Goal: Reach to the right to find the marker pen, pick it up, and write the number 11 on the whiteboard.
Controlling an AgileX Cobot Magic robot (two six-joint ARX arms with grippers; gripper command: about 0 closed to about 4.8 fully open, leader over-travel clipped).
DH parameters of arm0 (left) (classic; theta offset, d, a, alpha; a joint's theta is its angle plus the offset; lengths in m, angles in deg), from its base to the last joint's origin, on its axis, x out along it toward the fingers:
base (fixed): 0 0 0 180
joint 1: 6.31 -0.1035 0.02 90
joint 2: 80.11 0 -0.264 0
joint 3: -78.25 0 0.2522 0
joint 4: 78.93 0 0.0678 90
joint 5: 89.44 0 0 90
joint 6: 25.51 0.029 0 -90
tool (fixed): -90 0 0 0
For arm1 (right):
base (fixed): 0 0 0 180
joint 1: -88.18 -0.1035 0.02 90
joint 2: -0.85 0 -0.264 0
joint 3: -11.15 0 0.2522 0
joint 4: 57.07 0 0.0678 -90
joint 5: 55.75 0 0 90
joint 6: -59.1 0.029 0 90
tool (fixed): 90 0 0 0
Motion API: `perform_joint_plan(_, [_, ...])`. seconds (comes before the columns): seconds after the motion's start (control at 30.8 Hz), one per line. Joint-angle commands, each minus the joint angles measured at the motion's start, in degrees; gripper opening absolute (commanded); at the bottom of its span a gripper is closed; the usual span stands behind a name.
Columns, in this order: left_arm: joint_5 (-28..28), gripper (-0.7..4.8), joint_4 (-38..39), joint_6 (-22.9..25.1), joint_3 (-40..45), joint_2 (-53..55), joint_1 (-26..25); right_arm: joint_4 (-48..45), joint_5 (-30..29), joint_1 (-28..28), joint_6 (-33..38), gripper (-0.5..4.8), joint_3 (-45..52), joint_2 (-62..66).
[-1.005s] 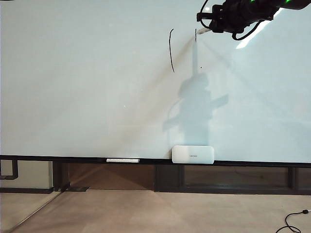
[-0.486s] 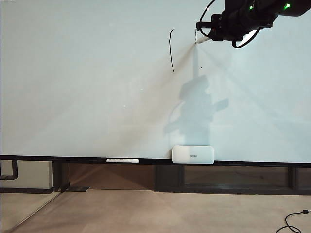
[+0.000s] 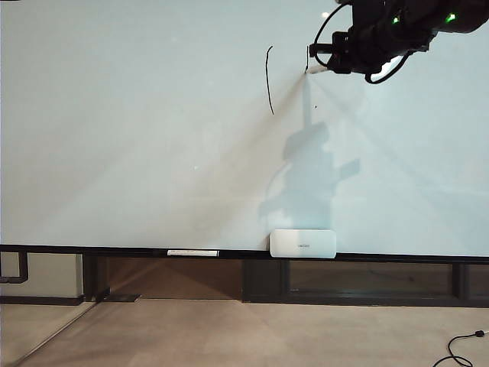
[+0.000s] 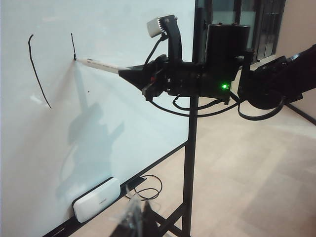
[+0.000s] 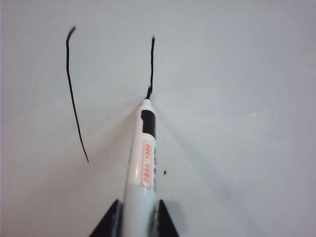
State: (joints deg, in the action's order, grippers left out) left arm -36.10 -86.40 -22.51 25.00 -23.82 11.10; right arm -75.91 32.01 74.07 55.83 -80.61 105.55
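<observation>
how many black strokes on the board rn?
2. One long stroke on the whiteboard, left of the marker pen; one shorter stroke ending at the pen's tip, held in the right gripper. Also one tiny dot.

Pale beige floor, dark stand frame and glazed dark-framed panels at the far side.

A smooth beige floor (image 3: 244, 336) fills the foreground of the exterior view, matte and evenly lit, with a black cable (image 3: 462, 348) curling in at its right corner. A dark metal frame (image 3: 267, 279) runs low across the view, with a brown panel (image 3: 176, 277) behind it. In the left wrist view a black upright post (image 4: 190, 163) rises from the floor, another cable (image 4: 145, 186) loops at its foot, and tall dark-framed glass panels (image 4: 247, 24) stand behind.
</observation>
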Motion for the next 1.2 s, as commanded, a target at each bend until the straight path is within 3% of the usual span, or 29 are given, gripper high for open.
perform_joint_plan(0.03, [0.0, -0.06, -0.72, 0.2, -0.28, -0.13, 0.07, 1.22, 1.03, 0.15, 0.96, -0.05, 0.68, 0.11])
perform_joint_plan(0.52, [0.0, -0.06, -0.68, 0.2, -0.28, -0.17, 0.07, 0.39, 0.81, 0.07, 1.55, -0.05, 3.98, 2.95])
perform_joint_plan(0.71, [0.44, -0.06, -0.09, -0.74, -0.28, -0.5, 0.07, 0.13, 1.33, -1.11, 1.68, -0.05, 9.18, -4.48])
perform_joint_plan(0.88, [8.76, -0.06, 3.21, -1.36, -0.26, -1.11, 0.11, 0.68, 1.53, -1.09, 1.75, -0.05, 16.37, -13.79])
perform_joint_plan(1.2, [14.1, -0.06, 4.24, -0.83, -0.26, -1.25, 0.11, 3.89, 5.7, -1.27, 1.68, -0.05, 25.33, -26.03])
